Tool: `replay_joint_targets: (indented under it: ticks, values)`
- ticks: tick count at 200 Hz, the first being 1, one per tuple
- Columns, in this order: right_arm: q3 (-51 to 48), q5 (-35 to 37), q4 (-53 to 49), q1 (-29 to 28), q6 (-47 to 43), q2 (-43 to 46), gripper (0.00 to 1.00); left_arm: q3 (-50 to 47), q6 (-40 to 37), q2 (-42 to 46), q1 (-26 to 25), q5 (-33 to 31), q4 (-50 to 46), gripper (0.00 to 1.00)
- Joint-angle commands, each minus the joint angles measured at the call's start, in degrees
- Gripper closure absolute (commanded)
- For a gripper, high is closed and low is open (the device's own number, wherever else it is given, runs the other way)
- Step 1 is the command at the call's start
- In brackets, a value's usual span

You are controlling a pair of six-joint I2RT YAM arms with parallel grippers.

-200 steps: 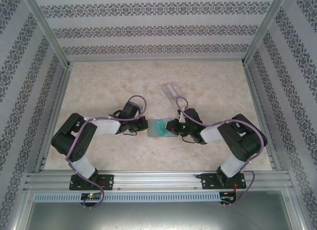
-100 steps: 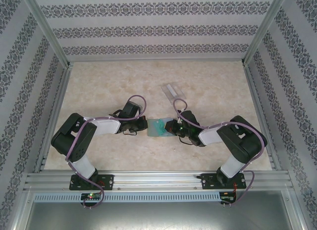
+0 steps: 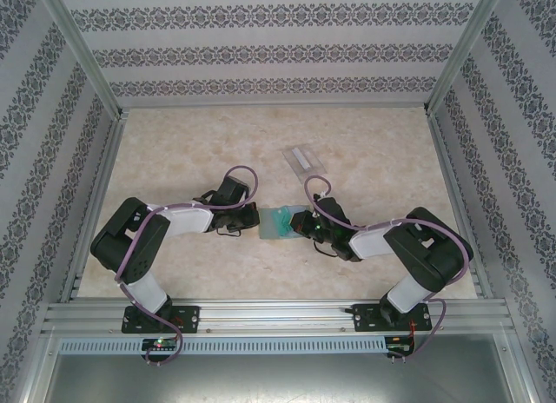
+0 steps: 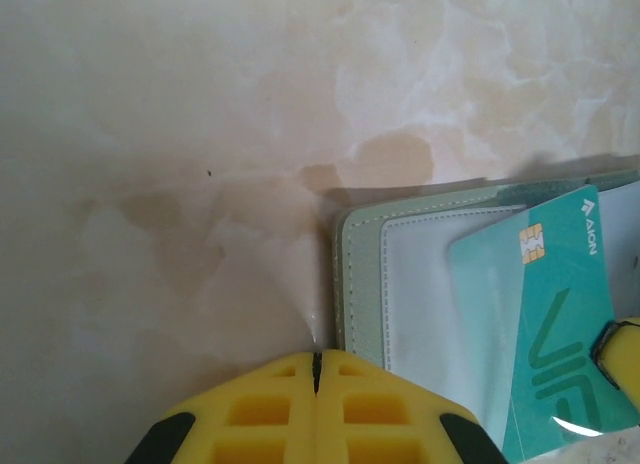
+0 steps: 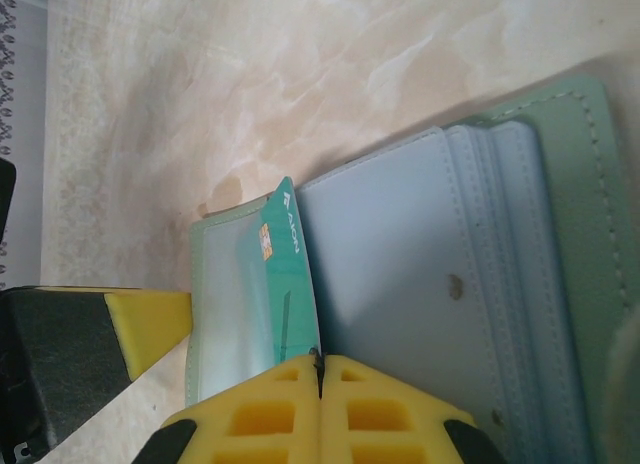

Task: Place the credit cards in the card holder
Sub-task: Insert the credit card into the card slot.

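**Card half into the open holder, both pincers clenched**

From your overhead camera, the card holder (image 3: 276, 222) lies open on the marbled beige bench (image 3: 191, 151), midway between the two arms. The left pincer (image 3: 254, 218) is at its left edge and the right pincer (image 3: 304, 222) at its right. A clear plastic box (image 3: 304, 160) sits apart, farther up the bench. From this height you cannot read the pads or the pockets.

Your left wrist camera fills that in. The yellow ribbed pads meet at a thin dark seam with nothing between them, so the left pincer is clenched empty, right at the holder's near corner. You see a soft, matte grey-green cover with a stitched border and a glossy see-through window pocket. The credit card (image 4: 560, 314) lies slanted across that pocket. It is a thin, stiff, teal-green rectangle with a gold chip and white lettering. A yellow pad of the other arm touches its right edge.

Your right wrist camera adds the other half of the holder: pale blue-grey stepped card slots with stitched rims. Here the card stands tilted on edge, and its near corner runs into the seam of the closed yellow pads. The right pincer is clenched on the card.
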State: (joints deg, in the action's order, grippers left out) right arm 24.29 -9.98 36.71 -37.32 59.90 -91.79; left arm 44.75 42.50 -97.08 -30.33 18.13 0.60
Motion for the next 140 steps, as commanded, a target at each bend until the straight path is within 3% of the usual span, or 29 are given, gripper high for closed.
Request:
replay_joint_targets:
  ticks: [1,55,140]
  values:
    - [-1.2,3.2,0.0,-0.7,0.1,1.8,1.00,-0.2,0.4,-2.9,0.3,-6.2,-5.3,1.00]
    - [-1.0,3.4,-0.9,-0.9,-1.4,2.7,1.00,-0.1,0.7,-3.1,0.3,-5.3,-4.9,1.00]
    - [0.2,8.0,1.3,-6.5,7.0,-0.6,1.00,-1.7,5.4,-4.5,0.4,-2.4,-1.0,1.00]
